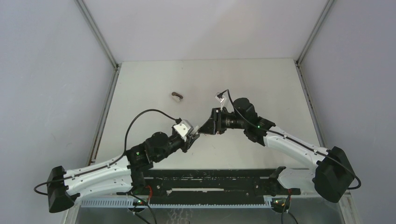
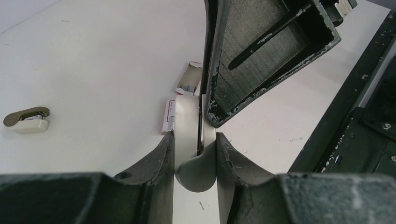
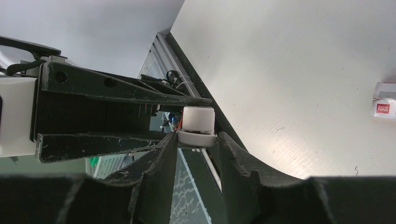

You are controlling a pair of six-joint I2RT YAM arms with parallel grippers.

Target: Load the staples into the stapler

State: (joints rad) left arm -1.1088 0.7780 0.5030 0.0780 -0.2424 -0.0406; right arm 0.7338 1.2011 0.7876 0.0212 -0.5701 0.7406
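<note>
Both grippers meet at the table's middle with one white stapler (image 1: 195,129) between them, above the table. My left gripper (image 1: 191,135) is shut on the stapler's rounded end (image 2: 195,161), which stands on edge between its fingers. My right gripper (image 1: 207,128) is still part open at the stapler's other end (image 3: 197,126). Its black fingers (image 2: 261,51) fill the top of the left wrist view. The pink-red and white staples box (image 2: 168,116) lies on the table just behind the stapler, with an open part (image 2: 190,79) beyond it. The box also shows in the right wrist view (image 3: 385,101). It is hidden in the top view.
A small brown and white item (image 1: 176,96) lies on the table behind the grippers, at the left in the left wrist view (image 2: 25,120). A black rail (image 1: 210,179) runs along the near edge between the arm bases. Grey walls stand on both sides and at the back.
</note>
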